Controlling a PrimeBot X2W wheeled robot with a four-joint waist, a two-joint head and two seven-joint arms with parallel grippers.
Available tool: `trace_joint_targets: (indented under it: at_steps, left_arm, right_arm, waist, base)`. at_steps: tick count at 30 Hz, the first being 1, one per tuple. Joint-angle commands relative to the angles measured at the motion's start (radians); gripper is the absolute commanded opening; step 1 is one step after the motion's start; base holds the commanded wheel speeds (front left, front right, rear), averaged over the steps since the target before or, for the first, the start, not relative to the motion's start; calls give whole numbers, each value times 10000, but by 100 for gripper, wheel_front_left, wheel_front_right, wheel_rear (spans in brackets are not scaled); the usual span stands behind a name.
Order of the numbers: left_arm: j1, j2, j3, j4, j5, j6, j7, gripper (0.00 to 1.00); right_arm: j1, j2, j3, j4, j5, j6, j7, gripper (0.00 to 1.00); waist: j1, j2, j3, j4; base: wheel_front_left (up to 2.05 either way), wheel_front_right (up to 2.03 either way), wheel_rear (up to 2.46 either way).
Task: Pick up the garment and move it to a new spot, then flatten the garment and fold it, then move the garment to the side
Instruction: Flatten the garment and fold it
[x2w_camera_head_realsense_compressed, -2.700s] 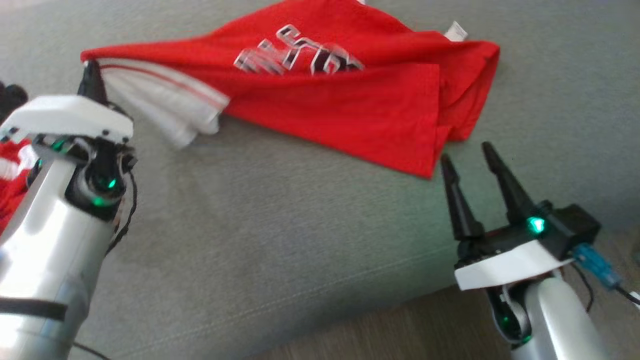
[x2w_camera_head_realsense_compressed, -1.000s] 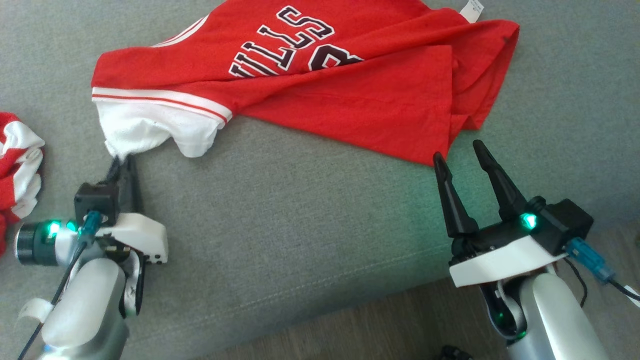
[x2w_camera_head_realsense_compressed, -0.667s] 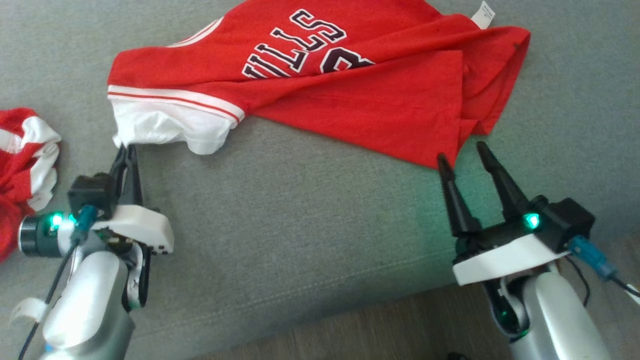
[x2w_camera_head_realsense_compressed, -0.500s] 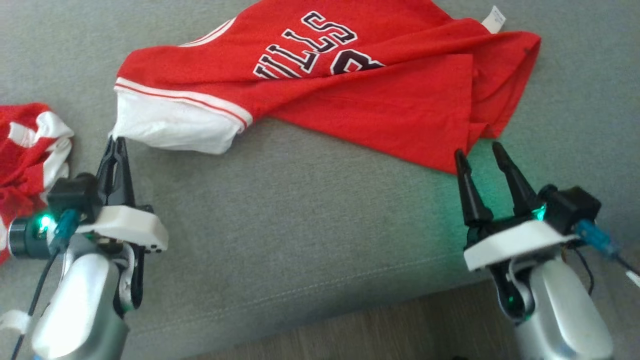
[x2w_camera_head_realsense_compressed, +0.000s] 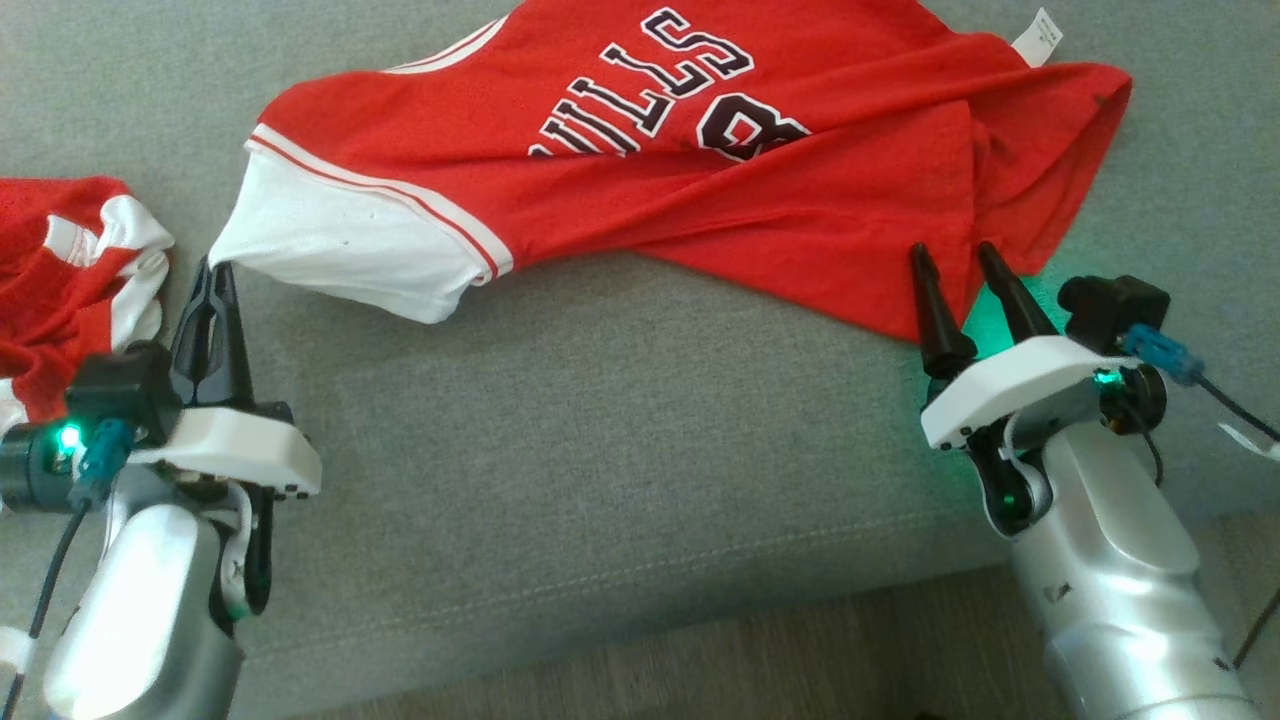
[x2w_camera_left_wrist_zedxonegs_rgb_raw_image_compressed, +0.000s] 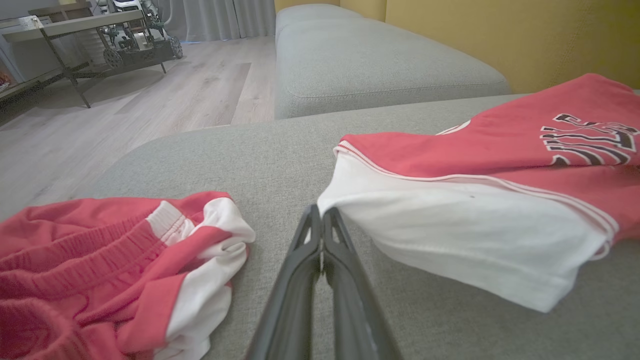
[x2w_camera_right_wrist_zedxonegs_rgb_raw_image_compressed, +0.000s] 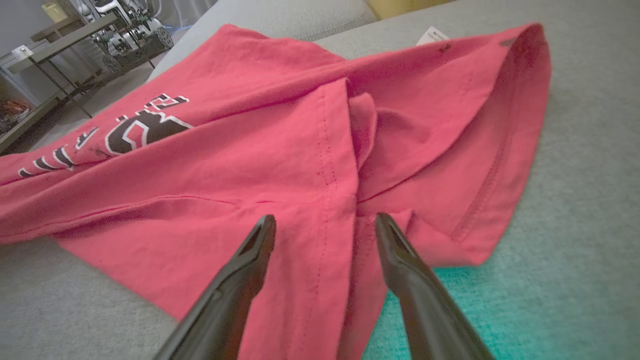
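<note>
1. Sofa seat (x2w_camera_head_realsense_compressed: 600, 430): grey, and everything lies on it. A strip of floor runs along the near edge.
2. Shirt (x2w_camera_head_realsense_compressed: 780, 200): red, on the far half of the seat, long axis running left to right. The right end is doubled over and rumpled, so it is not flat yet.
3. Shorts (x2w_camera_head_realsense_compressed: 70, 270): red-and-white heap at the left edge, apart from the shirt. Ignore them.
4. Right pincer (x2w_camera_head_realsense_compressed: 950, 250): spread wide, fingers pointing far, tips at the shirt's near right hem. In the wrist view a stitched fold edge runs between the fingers. You can't tell whether they touch cloth. The right arm is the nearer one for this corner. I judge you need a short reach ahead, then close.
5. Left pincer (x2w_camera_head_realsense_compressed: 215, 268): pressed together, pinching the corner of the white sleeve (x2w_camera_head_realsense_compressed: 350, 240). Its forearm comes up from near left, fingers pointing far.
6. Label (x2w_camera_head_realsense_compressed: 1037, 37): white, at the far right edge of the shirt.
</note>
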Motion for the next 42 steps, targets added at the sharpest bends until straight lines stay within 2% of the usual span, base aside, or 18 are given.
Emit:
trace_joint_targets:
  at_steps: [1,8,10,11,12,13,14,17,20,22,26,28,30,33,36,42]
  left_arm:
    - [-297,366,521,-305,68,34,-53,0]
    - [-303,321,537,-192,133,34,-53,0]
    - [-303,311,530,-144,139,24,-53,0]
    - [-300,307,528,-118,138,18,-53,0]
    - [-294,306,526,-93,137,11,-53,0]
    - [-288,308,528,-69,132,3,-53,0]
    - [-285,311,535,-46,125,-5,-53,0]
    - [-276,294,566,-57,72,-65,-53,0]
    - [-227,52,712,-297,-419,-325,-52,0]
    - [-208,-234,917,-645,-1168,-665,88,0]
    - [-468,-414,1381,-1760,-2691,-1349,914,0]
    - [-754,-479,1644,-2424,-3553,-1547,1582,0]
    - [-948,-476,1764,-2737,-3937,-1584,1950,0]
    - [-1695,-433,2024,-3444,-4953,-1463,3177,0]
    - [-2765,-315,2174,-3767,-5590,-1046,4325,0]
    - [-5615,-113,2029,-2716,-5962,-193,6020,0]
  right_arm:
    - [-371,-31,236,49,-44,-2,-63,100]
    - [-1109,-31,503,939,66,-2,-63,100]
    - [-1190,-31,499,1013,57,-2,-63,71]
    - [-1215,-31,502,1037,32,-2,-63,50]
    - [-1230,-31,498,1058,0,-2,-63,40]
    - [-1236,-31,501,1076,-18,-2,-63,13]
    - [-1240,-31,511,1098,-20,-2,-63,0]
    - [-1222,-31,629,1081,129,-2,-63,0]
    - [-1144,-31,495,713,245,-2,-63,0]
    - [-1042,-31,344,330,302,-2,-63,0]
    - [-908,-31,143,-585,229,-2,-10,0]
    - [-960,-140,-105,-1251,178,-2,260,0]
    - [-1003,-225,-254,-1638,181,-2,462,0]
    - [-1207,-493,-549,-2890,354,-2,1455,0]
    - [-1620,-928,-940,-4011,332,-2,2528,0]
    - [-3142,-1292,-1534,-4804,442,-2,4456,0]
  waist:
    - [0,0,9,9]
    - [0,0,-20,36]
    - [0,0,-42,51]
    - [0,0,-63,58]
    - [0,0,-85,64]
    - [0,0,-107,68]
    - [0,0,-133,68]
    - [0,0,-268,41]
    - [0,0,-513,-15]
    - [0,0,-739,-49]
    - [0,0,-1250,-160]
    - [0,0,-1482,-216]
    - [0,0,-1597,-241]
    - [0,0,-1870,-327]
    - [0,0,-1924,-416]
    - [0,0,-1396,-450]
  base:
    - [0,0,0]
    - [0,0,0]
    - [0,0,0]
    - [0,0,0]
    - [0,0,0]
    - [0,0,0]
    - [0,0,0]
    - [0,0,0]
    - [0,0,0]
    - [0,0,0]
    - [0,0,0]
    - [0,0,0]
    - [0,0,0]
    - [0,0,0]
    - [0,0,0]
    - [0,0,0]
